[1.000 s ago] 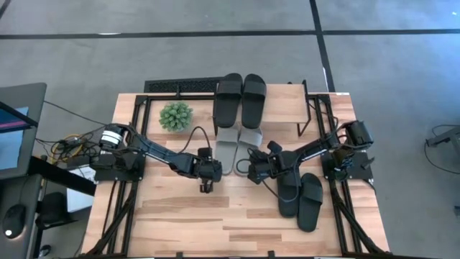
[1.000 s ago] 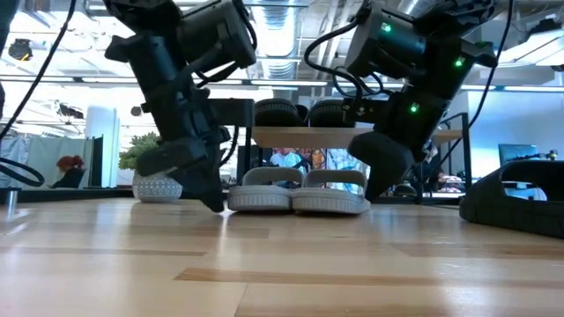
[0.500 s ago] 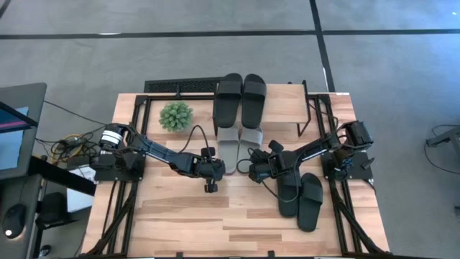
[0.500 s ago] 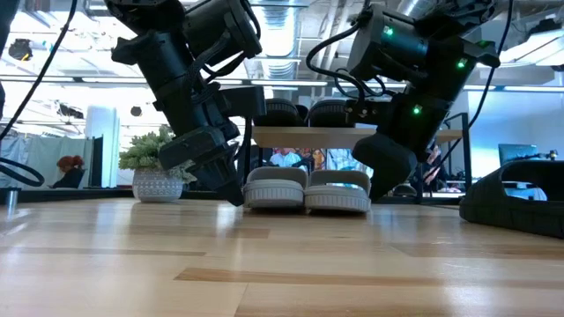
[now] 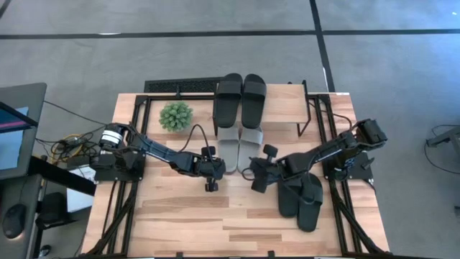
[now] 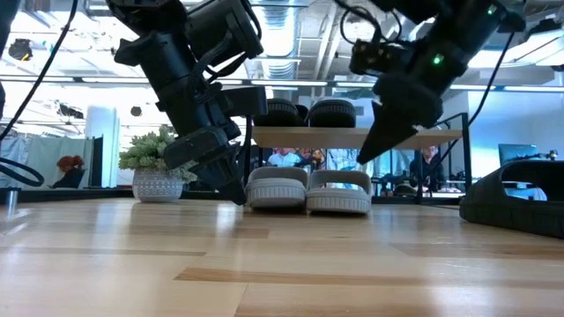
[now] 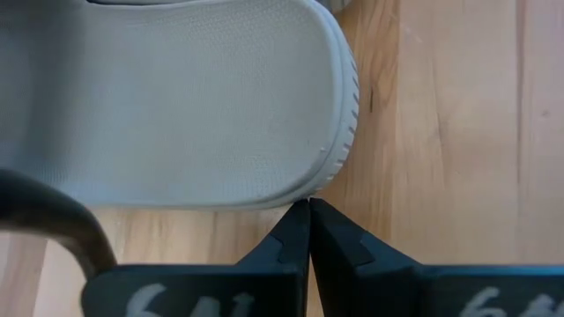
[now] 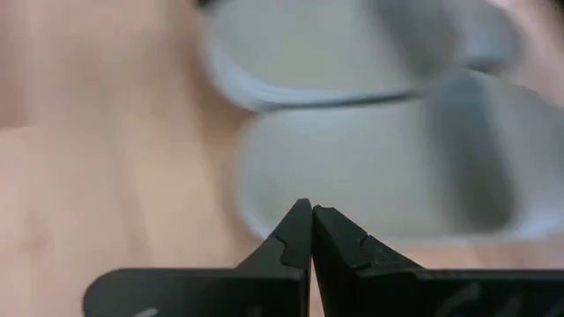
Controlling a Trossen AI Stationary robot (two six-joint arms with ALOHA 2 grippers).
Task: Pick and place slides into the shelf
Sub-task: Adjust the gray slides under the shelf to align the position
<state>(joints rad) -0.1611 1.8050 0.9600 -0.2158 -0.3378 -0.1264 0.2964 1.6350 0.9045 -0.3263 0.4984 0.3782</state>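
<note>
Two black slides lie nearest the table's front edge, side by side on the bare wood and well clear of the shelf. Farther back, the grey pair sits heel-out with its toes tucked under the shelf's front edge, the two soles touching each other. Beyond them, on the shelf's wooden top board, the second black pair rests together, leaving the board bare to one side. A small potted plant stands beside the shelf.

The left gripper sits low against the heel of the left grey slide, fingers pressed together with nothing between them. The right gripper hangs above the table just in front of the right grey slide's heel, fingers likewise closed and empty.

These slides look like moulded foam: light, slightly springy, with a ribbed sole rim that should give some friction. Closed fingertips suit nudging the heel along the wood; for lifting, the wide strap or the sole's side edge looks the best hold, since the heel is thick and rounded.
</note>
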